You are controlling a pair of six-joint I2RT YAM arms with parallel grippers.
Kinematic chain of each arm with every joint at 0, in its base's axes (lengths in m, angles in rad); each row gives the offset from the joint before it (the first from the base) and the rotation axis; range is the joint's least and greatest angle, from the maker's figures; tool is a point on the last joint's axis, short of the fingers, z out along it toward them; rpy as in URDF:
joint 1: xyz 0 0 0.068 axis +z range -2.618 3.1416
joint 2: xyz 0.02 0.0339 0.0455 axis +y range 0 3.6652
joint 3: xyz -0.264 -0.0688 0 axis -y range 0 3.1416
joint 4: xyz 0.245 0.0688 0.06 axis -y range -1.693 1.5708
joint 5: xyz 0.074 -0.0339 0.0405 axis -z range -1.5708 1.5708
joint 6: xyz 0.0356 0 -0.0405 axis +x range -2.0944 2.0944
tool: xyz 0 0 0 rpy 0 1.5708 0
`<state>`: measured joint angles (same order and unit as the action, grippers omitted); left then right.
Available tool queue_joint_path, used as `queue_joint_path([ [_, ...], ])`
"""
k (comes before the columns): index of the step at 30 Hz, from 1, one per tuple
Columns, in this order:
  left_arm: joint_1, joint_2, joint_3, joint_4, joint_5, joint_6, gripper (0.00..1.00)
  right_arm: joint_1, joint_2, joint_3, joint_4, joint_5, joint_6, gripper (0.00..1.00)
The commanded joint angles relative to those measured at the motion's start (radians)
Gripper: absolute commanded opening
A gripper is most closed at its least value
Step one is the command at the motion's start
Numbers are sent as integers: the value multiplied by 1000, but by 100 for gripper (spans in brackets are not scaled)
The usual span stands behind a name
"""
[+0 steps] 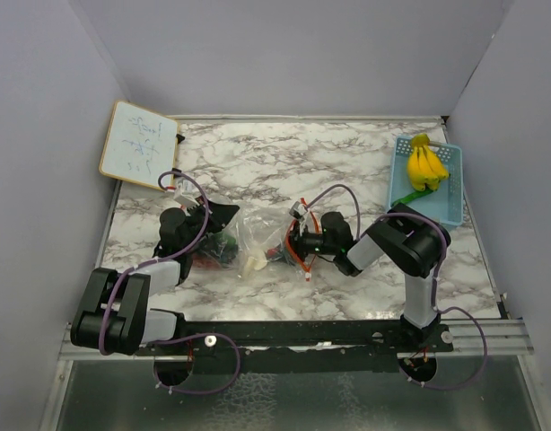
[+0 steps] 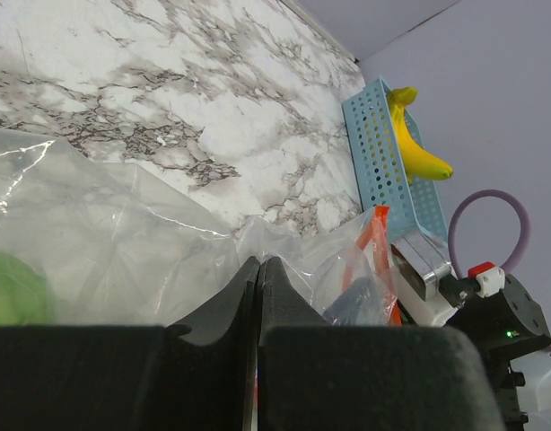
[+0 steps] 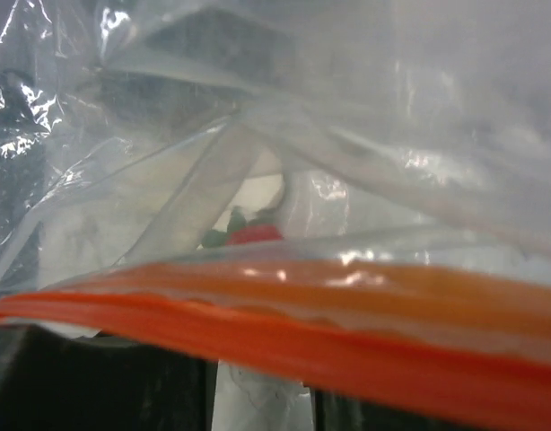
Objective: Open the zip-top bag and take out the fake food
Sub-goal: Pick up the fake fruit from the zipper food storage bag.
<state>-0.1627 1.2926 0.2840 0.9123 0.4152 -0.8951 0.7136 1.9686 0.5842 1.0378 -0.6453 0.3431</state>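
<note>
Though crumpled, bag clear of edges

- The left arm, in the lower left of the top view, is made of fat black blocks and pale grey tubes.
- The right arm, in the lower right, has the same black and grey parts.
- Thin purple cables loop along both arms and hang under their bases.
- Both arms are fixed to a long black bar with a few shiny bolts.
- The left end effector has two black fingers with pointed tips and wide, flat backs.
- The right end effector is black too. In the lower right of the left wrist view, the part behind it has a tiny green light and a small red and white cap.
</note>
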Motion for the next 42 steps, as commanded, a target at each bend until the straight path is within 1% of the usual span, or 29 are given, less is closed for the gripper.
queue_joint_path([
  [1, 6, 3, -12, 59, 21, -8, 0, 9, -2, -25, -63, 82, -16, 25],
  [3, 6, -6, -15, 53, 18, -5, 0, 9, -18, -26, -70, 98, -21, 22],
  [9, 6, -31, -16, 14, 5, 17, 0, 9, -104, -23, -149, 140, -69, 20],
  [16, 6, -34, -13, 16, 14, 9, 0, -5, -237, -65, -256, 299, -32, 18],
  [20, 6, -45, -11, 11, 15, 8, 0, -42, -365, -111, -300, 338, -16, 18],
  [24, 7, -43, -9, 7, 14, 8, 0, -83, -501, -103, -449, 397, -55, 18],
  [28, 7, -31, -11, 25, 19, -1, 0, -198, -605, -58, -634, 393, -72, 18],
  [32, 7, -25, -17, 50, 22, -15, 0, -312, -675, -39, -740, 395, -112, 19],
  [36, 8, -31, -17, 48, 25, -17, 0, -441, -765, -47, -778, 400, -109, 19],
  [39, 8, -37, -16, 42, 23, -17, 0, -549, -815, -42, -806, 439, -55, 19],
  [42, 8, -44, -13, 40, 27, -27, 0, -641, -862, -52, -798, 482, -12, 19],
])
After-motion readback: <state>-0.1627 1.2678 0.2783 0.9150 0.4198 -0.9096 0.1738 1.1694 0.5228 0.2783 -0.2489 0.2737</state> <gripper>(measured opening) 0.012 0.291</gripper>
